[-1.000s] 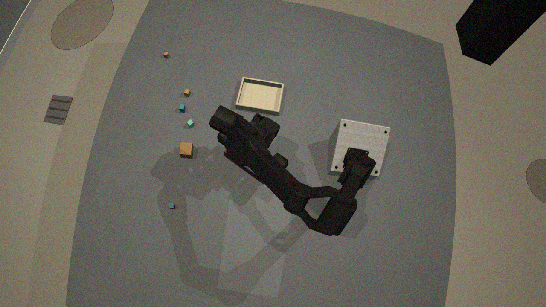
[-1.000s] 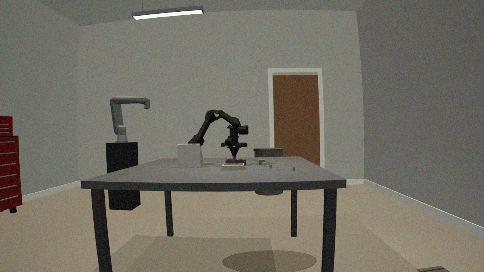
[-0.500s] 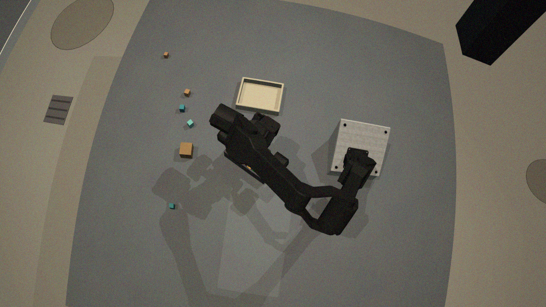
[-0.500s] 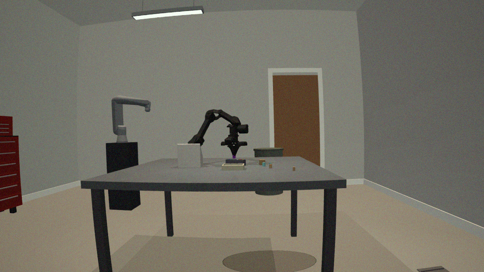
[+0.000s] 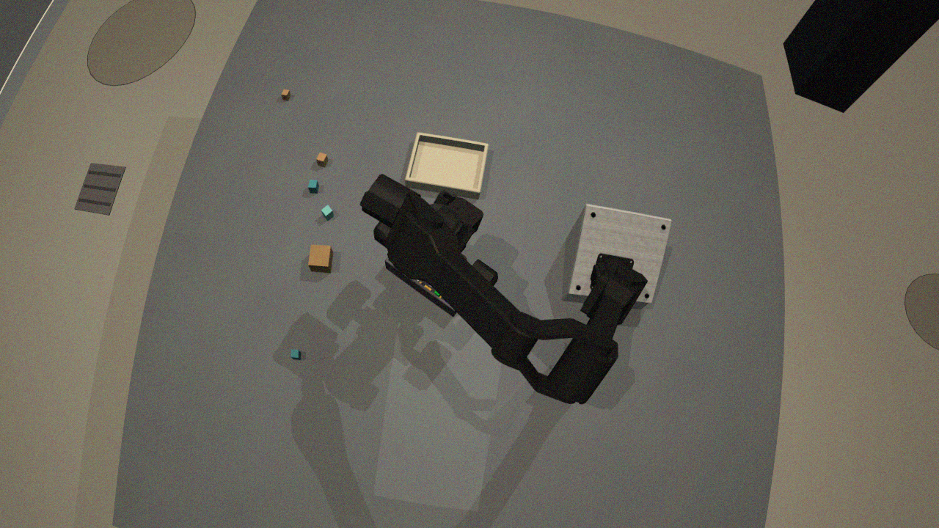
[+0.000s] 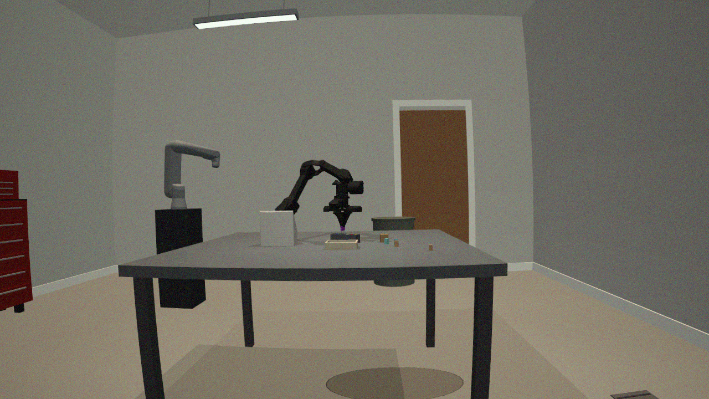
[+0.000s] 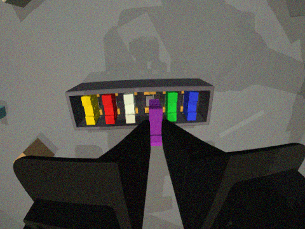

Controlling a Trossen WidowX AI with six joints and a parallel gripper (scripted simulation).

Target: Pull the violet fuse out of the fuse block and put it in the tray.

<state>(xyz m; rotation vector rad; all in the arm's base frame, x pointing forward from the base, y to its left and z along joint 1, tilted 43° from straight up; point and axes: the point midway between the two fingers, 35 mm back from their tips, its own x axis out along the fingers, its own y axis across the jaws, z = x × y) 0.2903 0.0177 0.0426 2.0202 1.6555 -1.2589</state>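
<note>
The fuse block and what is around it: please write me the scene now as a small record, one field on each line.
gripper: shut on the violet fuse, above the block; gripper
violet fuse: out of its slot, between the fingertips; violet fuse
fuses in block: yellow, red, white, green, blue
gap: between white and green
fuse block: on the table
tray: no fuse in it
left to do: carry fuse to tray, let go
</note>
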